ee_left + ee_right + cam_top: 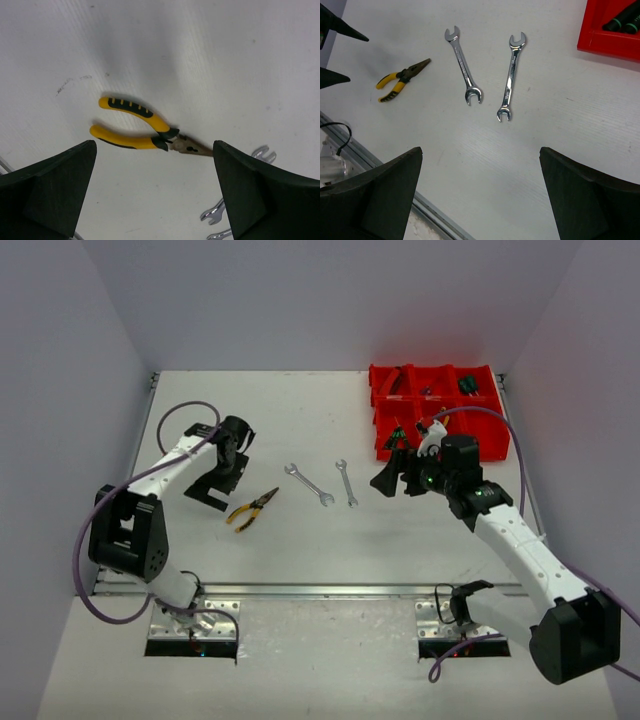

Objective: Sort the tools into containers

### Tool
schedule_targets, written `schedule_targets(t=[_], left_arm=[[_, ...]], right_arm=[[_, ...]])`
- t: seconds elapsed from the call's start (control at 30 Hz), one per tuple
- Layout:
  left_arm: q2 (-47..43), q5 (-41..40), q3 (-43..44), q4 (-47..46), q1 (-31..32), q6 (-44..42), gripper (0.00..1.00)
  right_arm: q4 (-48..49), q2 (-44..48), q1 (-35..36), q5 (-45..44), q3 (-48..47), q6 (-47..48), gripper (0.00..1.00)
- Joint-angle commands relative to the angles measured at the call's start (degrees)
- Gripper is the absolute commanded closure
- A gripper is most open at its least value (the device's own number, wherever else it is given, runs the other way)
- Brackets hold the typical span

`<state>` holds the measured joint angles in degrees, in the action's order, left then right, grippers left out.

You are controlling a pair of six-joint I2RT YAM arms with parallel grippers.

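Now three tools lie loose on the flat white table. A pair of yellow-handled needle-nose pliers lies on its side with its handles spread, nose pointing toward two silver open-end wrenches. The left gripper hangs just above and beside the pliers. Its jaws are spread wide with nothing between them, and the pliers sit in the gap as seen from the left wrist. The slanted wrench and the straighter wrench lie near each other near the middle of the table, not touching. The right gripper hovers between the wrenches and the bright red plastic bins, its jaws also wide apart and empty. The bins stand at the far right of the table with dark-handled tools in several compartments. Green-and-black-handled screwdrivers show inside the compartment at the top right of the right wrist view
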<state>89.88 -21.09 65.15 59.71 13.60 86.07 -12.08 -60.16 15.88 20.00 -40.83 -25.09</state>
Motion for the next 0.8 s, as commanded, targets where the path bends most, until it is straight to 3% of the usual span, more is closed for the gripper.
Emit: schedule_targets(t=[0.0,0.1,0.4,0.53,0.63,0.67,0.73,0.77], left_arm=[[0.0,1.4,-4.4,-4.7,-1.5,8.8,0.06],[1.7,1.8,-5.6,-6.9,-1.8,9.5,0.12],[7.8,6.2,-9.1,-12.7,-1.7,9.1,0.14],[8.3,6.0,-10.8,-15.8,-1.7,8.9,0.33],[9.2,6.0,-12.0,-17.4,-1.7,8.7,0.58],[9.3,6.0,-12.1,-17.6,-1.7,8.7,0.62],[10.0,6.4,-12.4,-17.8,-1.7,8.4,0.88],[10.3,6.4,-12.6,-17.9,-1.7,8.3,0.91]], right_arm=[[3.2,1.4,-0.2,1.7,0.4,-0.2,0.01],[3.6,1.8,-0.2,2.4,0.8,-0.3,0.01],[4.6,0.8,-0.3,3.5,1.0,-1.1,0.01],[4.6,1.0,-0.2,3.4,1.1,-1.0,0.01],[4.8,1.0,-0.2,3.4,1.2,-1.2,0.01],[4.9,0.9,-0.2,3.4,1.2,-1.3,0.01],[5.0,0.8,-0.2,3.4,1.2,-1.4,0.01],[5.0,0.7,-0.2,3.4,1.2,-1.4,0.01]])
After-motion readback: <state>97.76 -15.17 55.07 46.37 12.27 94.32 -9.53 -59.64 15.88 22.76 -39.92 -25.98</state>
